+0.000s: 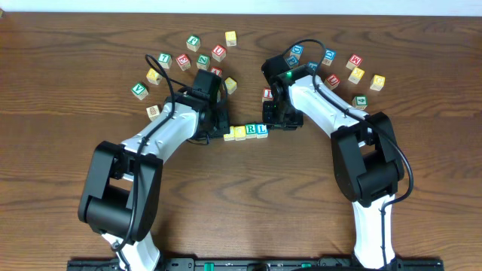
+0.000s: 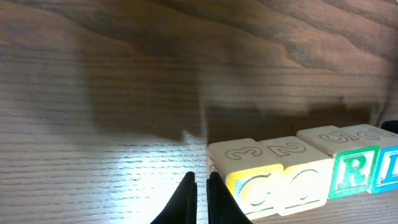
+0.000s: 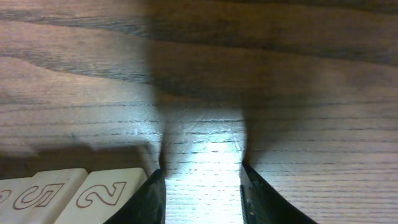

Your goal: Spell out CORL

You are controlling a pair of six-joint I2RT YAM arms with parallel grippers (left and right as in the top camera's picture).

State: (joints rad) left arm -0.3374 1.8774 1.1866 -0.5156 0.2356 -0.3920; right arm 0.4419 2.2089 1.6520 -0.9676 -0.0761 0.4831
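Item, row (image 1: 245, 132): we find C (image 2: 252, 190), O (image 2: 303, 183), R (image 2: 353, 169) and L (image 2: 390, 163) side by side on the table (image 1: 75, 45), touching, between the two arms; the word reads complete, so we judge the step in hand to be squaring the row and backing off.
Item, left gripper (image 2: 201, 182): pinched closed, holding nothing; tips just beside C's outer end.
Item, right gripper (image 3: 202, 171): partly spread; only bare wood between its fingers; a cube top just beside one finger.
Handling, as we judge it: nudge only along the row's line, lightly, so no cube skews; lift straight up before pulling away, lest a finger drag C or L.
Item, spares (image 1: 218, 53): loose cubes scattered beyond the row.
Containers: none that we can see; every cube lies on the table.
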